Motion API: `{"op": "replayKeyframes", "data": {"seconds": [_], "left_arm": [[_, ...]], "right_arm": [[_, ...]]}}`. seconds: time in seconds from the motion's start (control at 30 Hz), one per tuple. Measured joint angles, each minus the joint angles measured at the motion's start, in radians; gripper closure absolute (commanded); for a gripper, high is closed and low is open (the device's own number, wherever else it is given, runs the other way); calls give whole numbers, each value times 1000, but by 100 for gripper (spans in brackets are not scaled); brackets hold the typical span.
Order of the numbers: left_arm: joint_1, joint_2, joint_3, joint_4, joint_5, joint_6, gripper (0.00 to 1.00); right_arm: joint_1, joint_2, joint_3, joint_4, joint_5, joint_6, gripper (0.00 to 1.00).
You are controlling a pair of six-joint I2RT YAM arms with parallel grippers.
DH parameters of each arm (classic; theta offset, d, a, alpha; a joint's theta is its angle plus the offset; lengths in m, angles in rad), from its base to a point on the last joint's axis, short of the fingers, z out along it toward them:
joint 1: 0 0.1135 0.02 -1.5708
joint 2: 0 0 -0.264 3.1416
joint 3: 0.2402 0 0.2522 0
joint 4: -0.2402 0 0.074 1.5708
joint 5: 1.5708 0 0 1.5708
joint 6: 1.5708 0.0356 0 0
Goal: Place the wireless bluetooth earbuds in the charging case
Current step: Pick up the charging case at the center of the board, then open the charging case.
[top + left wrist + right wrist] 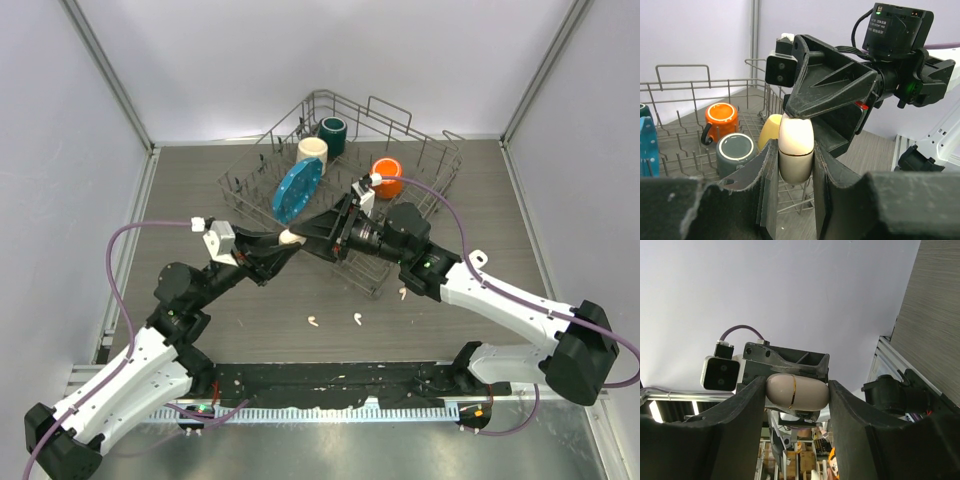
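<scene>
Over the table (500, 220), beside the dish rack (430, 175): pinching the charging case (290, 237) in both left hand (795, 147) and right hand (796, 385), lid seemingly shut. Yet to insert any earbuds (313, 321), all loose on the table.

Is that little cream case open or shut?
Shut. The charging case shows only a thin seam line, its two halves meeting flush.

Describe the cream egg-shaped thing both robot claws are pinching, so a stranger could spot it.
Find the big grey wire dish rack. At its near side the left gripper and right gripper meet in mid-air, both clamped on the smooth cream egg-shaped case. Unlike the upside-down cream mug in the rack, it is closed, with a thin seam round its middle.
</scene>
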Motion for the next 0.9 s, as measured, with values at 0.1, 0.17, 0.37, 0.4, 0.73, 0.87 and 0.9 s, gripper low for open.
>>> {"op": "replayKeyframes", "data": {"seconds": [0.1,0.17,0.37,0.4,0.73,0.87,0.9], "left_arm": [[0,0,0,-15,-1,-5,100],[0,-1,0,-21,-2,-13,100],[0,-16,0,-51,-16,-27,100],[0,-21,0,-52,-17,-28,100],[0,-43,0,-56,-7,-42,100],[0,-23,0,-48,24,-47,100],[0,-18,0,-44,33,-47,100]], "right_arm": [[0,-6,0,-18,7,-19,36],[3,-15,0,-38,18,-42,26],[14,-89,9,-153,72,-194,18],[14,-106,18,-182,83,-229,18],[20,-163,184,-520,138,-645,28],[30,-155,194,-585,138,-721,29],[31,-149,195,-595,138,-732,30]]}}
